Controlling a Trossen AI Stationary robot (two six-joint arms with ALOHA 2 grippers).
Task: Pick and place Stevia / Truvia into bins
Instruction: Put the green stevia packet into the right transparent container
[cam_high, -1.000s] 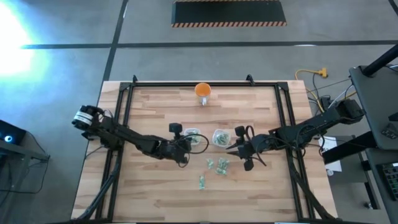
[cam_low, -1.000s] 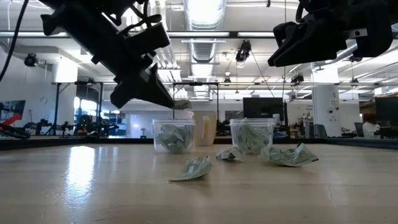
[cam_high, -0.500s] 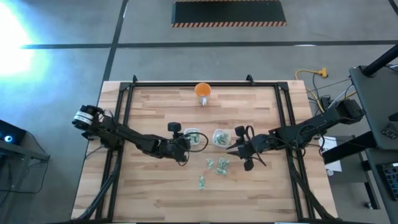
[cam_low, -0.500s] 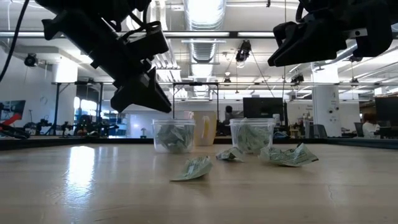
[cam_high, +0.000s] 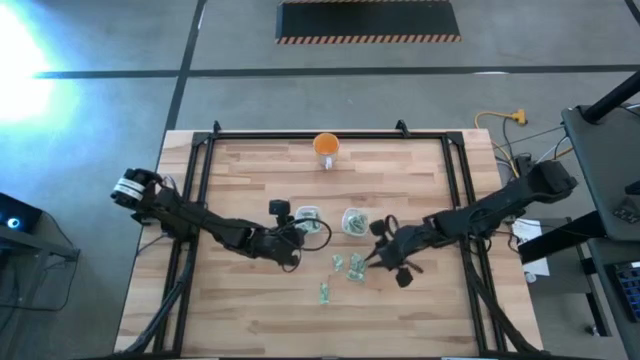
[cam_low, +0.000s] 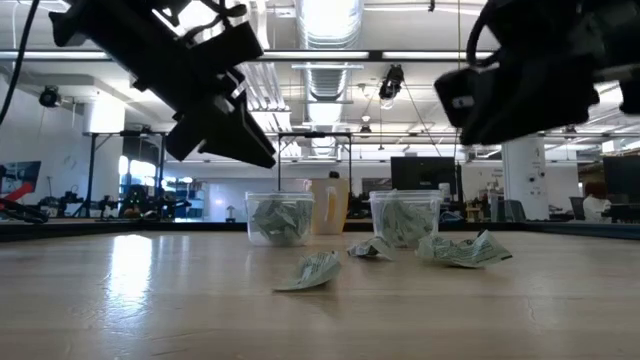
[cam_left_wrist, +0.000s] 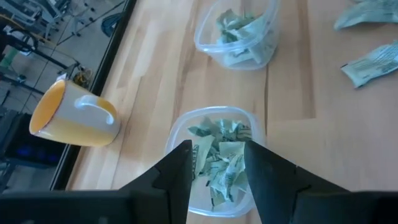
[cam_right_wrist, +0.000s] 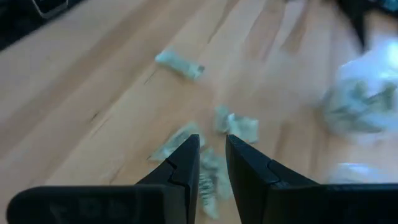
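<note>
In the high view, the left arm enters from the left edge and ends at the left gripper (cam_high: 296, 233), poised at centre frame over the left bin (cam_high: 309, 219); its own wrist view shows the fingers (cam_left_wrist: 180, 171) spread apart, holding nothing, directly above that bin (cam_left_wrist: 214, 158), which already holds a heap of crumpled sachets. Just right of it stands the second bin (cam_high: 354, 221), also partly filled, and the orange cup (cam_high: 326, 146) sits well apart at the upper centre of the table (cam_high: 250, 310). Below and between the bins, the loose Stevia / Truvia sachets (cam_high: 352, 265) lie scattered on the bare wood, with one more sachet (cam_high: 325, 291) lower down, apart from the cluster. Further right, the right gripper (cam_high: 381, 256) hangs just beside that cluster; its wrist view shows the fingers (cam_right_wrist: 185, 163) set narrowly apart, pinching nothing, aimed down at the sachets (cam_right_wrist: 205, 171). The sachets are judged very light, thin and limp paper, already creased, so they should crumple rather than resist and may slide on the smooth wood under a glancing touch. The advisable hold is a pinch across a raised fold or lifted edge of a single sachet, with the fingertips brought down to the wood on either side; a flat-lying corner offers little to catch, and overlapping sachets may lift together
</note>
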